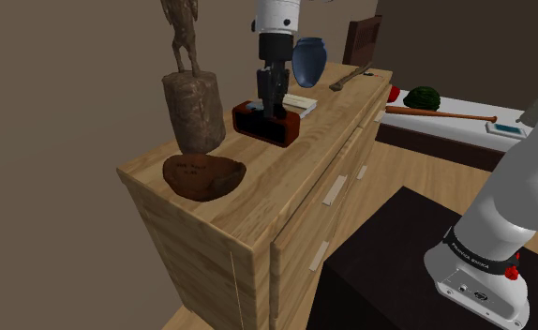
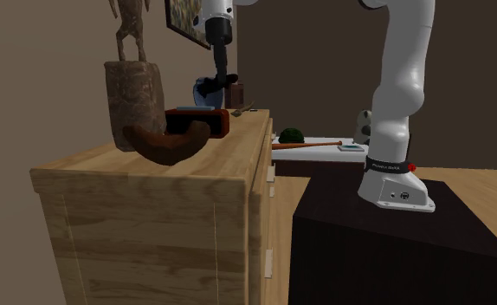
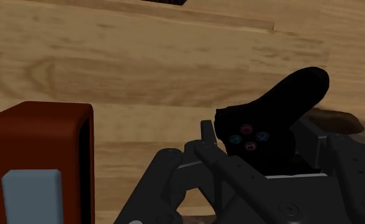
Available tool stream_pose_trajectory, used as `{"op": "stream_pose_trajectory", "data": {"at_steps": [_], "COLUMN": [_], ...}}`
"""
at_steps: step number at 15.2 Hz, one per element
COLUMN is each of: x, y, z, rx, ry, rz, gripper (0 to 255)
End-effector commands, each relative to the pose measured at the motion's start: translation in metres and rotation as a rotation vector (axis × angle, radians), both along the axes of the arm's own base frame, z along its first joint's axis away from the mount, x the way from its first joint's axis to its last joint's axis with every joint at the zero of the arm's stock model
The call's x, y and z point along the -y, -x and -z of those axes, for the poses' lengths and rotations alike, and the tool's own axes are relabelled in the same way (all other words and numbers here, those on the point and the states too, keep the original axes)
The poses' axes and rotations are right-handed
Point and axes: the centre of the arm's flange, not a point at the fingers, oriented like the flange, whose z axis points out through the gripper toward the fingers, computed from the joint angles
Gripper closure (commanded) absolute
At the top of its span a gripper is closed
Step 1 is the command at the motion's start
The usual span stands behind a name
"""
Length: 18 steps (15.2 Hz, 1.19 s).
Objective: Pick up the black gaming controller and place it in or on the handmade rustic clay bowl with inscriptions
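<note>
Controller [image 3: 270, 121] sat clasped between the black fingers of the gripper [image 3: 264, 147], which had closed on its body. One grip pointed away from the hand, and the small coloured buttons faced the wrist camera. It hung clear of the wooden top of the dresser [image 1: 286, 178], touching nothing but the fingers.

In the shoulder view the gripper [image 1: 275, 98] pointed straight down just above a red-brown box [image 1: 269, 124] that stood on the dresser. In the wrist view that box [image 3: 41, 146] lay beside the gripper, with a pale grey panel on its near face.

The bowl [image 1: 203, 176], dark brown and shallow, rested on the dresser top near the corner towards the shoulder view's left, well apart from the gripper. Between bowl and box, a little farther back, stood a carved statue [image 1: 190, 103] on a stump-like base. A blue vase [image 1: 308, 58] and a book [image 1: 300, 101] were beyond the box. In the second exterior view the bowl [image 2: 164, 143] was in front of the statue's base, and the arm came down behind it.

A bat [image 1: 440, 114] lay on a bed past the dresser. The arm's base sat on the dark stand [image 1: 389, 272].
</note>
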Motion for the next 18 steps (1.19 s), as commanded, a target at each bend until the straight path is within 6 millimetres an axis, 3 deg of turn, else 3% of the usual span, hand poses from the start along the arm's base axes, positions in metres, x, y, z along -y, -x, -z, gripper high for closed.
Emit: {"op": "stream_pose_trajectory", "data": {"at_steps": [1,11,12,18], "x": [-0.013,-0.139,-0.147,-0.147], "y": [-0.004,-0.042,-0.045,-0.045], "z": [-0.005,-0.011,-0.011,0.021], "rx": [0.0,0.0,0.0,0.0], "ry": [0.0,0.0,0.0,0.0], "rz": [0.0,0.0,0.0,0.0], "gripper": [255,255,255,255]}}
